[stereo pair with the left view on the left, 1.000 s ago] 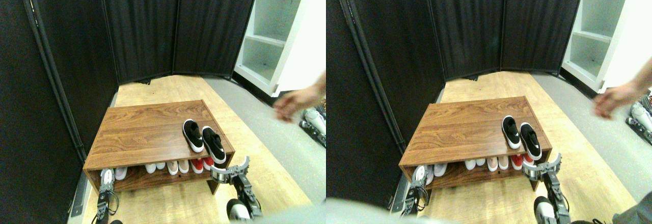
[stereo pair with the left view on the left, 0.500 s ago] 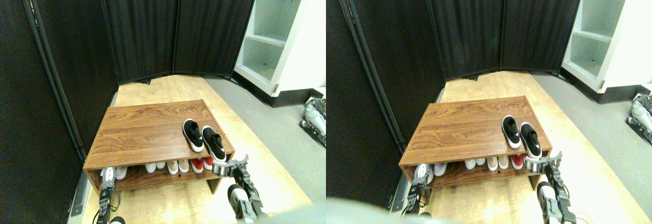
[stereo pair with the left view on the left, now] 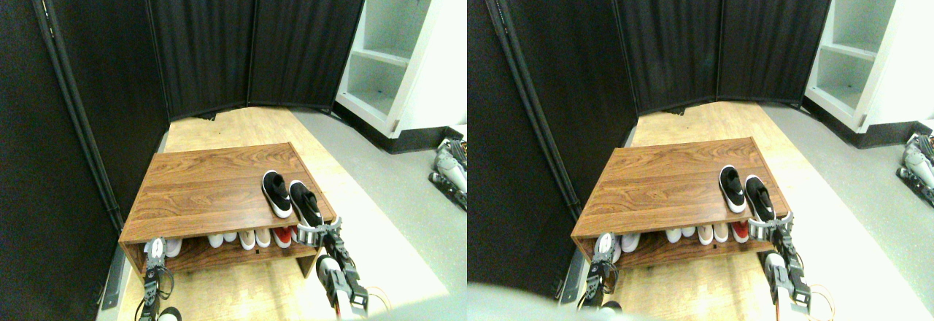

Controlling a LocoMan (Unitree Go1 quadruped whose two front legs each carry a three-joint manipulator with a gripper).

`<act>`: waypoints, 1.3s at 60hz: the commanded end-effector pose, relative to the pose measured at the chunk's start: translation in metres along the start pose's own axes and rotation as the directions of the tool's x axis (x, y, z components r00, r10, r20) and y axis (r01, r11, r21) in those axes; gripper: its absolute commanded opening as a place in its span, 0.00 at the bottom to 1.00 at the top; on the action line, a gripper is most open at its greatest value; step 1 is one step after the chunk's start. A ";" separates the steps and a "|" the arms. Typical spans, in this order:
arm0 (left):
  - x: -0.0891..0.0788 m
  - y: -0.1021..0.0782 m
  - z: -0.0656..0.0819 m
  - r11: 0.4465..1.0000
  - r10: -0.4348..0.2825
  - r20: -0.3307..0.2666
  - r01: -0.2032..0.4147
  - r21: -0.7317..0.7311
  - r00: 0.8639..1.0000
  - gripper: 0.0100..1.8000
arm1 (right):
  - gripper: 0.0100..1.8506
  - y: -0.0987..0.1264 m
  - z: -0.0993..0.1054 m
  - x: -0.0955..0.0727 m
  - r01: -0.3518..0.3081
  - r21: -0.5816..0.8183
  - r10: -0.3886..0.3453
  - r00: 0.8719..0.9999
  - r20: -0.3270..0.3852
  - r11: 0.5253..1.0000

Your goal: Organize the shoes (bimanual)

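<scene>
Dark-curtained corner, wood floor. Stereo pair view: shoes side by side on wooden shoe rack top, 3 o'clock edge. My right gripper just below nearer heel, apparently spread, holding nothing. Left gripper at 7 o'clock corner, state unclear. Rise squarely, straddle heel, don't shove pair.

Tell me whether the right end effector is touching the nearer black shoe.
Cannot tell. In the stereo pair view the right end effector overlaps the heel of the nearer black shoe at the rack's front edge; neither contact nor a gap shows.

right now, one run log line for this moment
black sneakers: side by side on rack top, right front corner | right gripper: at nearer sneaker's front end | left gripper: low by shelf
</scene>
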 end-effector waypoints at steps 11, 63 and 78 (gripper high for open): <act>0.002 -0.003 0.001 0.999 -0.038 0.023 0.039 -0.027 0.999 0.00 | 0.70 0.004 0.000 0.019 -0.016 -0.034 0.016 1.000 0.007 0.999; -0.005 0.000 0.007 0.999 -0.035 0.017 0.035 -0.014 0.999 0.00 | 0.68 -0.004 0.002 0.018 -0.009 -0.042 0.010 0.999 0.033 0.999; -0.009 0.001 0.010 0.999 -0.040 0.011 0.040 -0.004 0.999 0.00 | 0.65 0.003 0.004 -0.006 -0.068 -0.047 0.068 0.998 0.005 0.997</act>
